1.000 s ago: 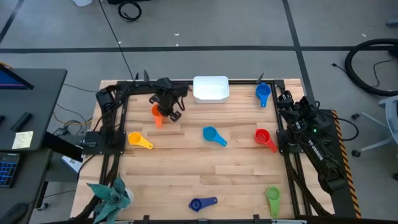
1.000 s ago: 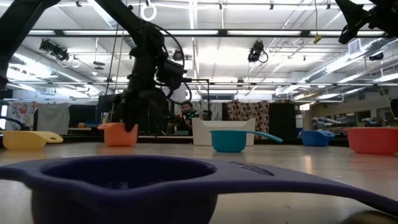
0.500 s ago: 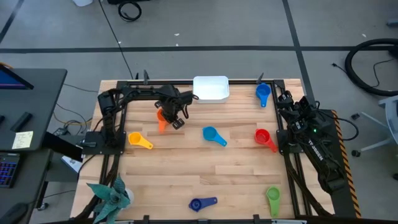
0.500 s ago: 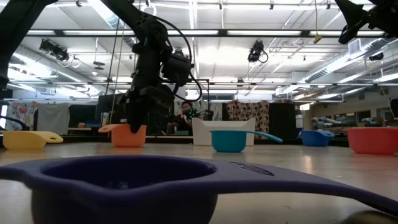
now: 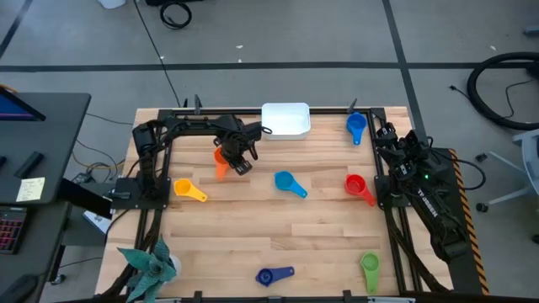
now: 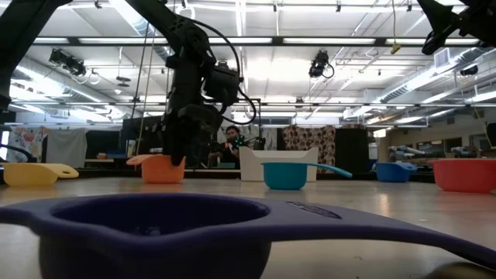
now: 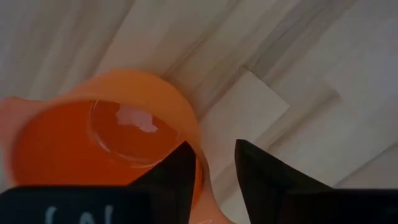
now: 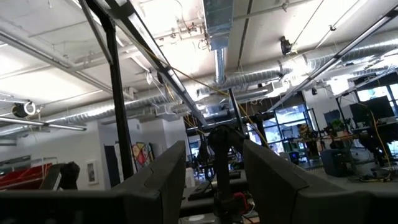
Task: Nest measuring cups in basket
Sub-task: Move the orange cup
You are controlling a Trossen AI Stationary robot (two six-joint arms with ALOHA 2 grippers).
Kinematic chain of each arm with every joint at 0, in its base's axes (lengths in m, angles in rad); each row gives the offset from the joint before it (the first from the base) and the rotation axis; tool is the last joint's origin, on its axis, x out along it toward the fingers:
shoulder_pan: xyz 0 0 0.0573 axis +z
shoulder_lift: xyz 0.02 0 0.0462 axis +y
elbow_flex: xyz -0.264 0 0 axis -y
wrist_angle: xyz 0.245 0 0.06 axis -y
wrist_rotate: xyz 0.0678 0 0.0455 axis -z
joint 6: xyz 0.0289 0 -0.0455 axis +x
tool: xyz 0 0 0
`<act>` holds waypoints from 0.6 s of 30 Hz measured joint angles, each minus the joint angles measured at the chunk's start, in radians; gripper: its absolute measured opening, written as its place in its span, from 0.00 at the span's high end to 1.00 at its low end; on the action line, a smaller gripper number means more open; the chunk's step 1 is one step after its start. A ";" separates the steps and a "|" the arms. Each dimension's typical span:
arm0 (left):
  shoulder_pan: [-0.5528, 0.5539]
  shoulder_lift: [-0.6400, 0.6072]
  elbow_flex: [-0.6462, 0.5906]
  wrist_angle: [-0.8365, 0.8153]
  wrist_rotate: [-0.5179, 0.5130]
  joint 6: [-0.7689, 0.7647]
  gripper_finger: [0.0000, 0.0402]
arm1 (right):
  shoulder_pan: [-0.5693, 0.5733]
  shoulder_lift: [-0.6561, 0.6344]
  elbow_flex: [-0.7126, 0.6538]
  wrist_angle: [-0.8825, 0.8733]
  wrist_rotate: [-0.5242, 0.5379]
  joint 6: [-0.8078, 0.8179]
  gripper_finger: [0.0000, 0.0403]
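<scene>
Left tool [image 5: 239, 156]: low over the pale wooden counter [image 5: 253, 236], its two dark fingers [image 7: 261, 180] parted; one finger inside the bowl rim, the other outside it; whether either touches the rim I cannot tell.
Orange plastic measuring cup [image 5: 221, 162]: right at the left tool, upright on the counter, bowl open upward; its long axis runs across the counter's depth, the flat handle pointing toward the near edge, away from the basket.
Light blue plastic measuring cup [image 5: 287, 182]: just beyond the tool toward the right arm, handle pointing right and nearward.
Yellow plastic measuring cup [image 5: 187, 188]: on the tool's other side, nearer the left edge, handle pointing right.
White shallow rounded basket [image 5: 285, 119]: behind the tool at the far edge.
Right tool [image 8: 211, 186]: well apart at the counter's right edge, raised, fingers apart, holding nothing.
</scene>
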 joint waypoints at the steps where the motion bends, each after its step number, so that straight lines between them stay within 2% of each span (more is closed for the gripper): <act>1: 0.001 0.000 0.000 -0.002 0.003 0.001 0.69 | 0.000 0.000 0.000 0.000 0.000 0.000 0.59; 12: 0.029 0.000 0.000 -0.082 -0.003 -0.007 0.69 | 0.000 0.000 0.000 -0.002 -0.003 -0.004 0.59; 18: 0.042 -0.053 0.000 -0.084 -0.101 -0.034 0.69 | -0.001 0.000 0.000 -0.038 -0.049 -0.001 0.59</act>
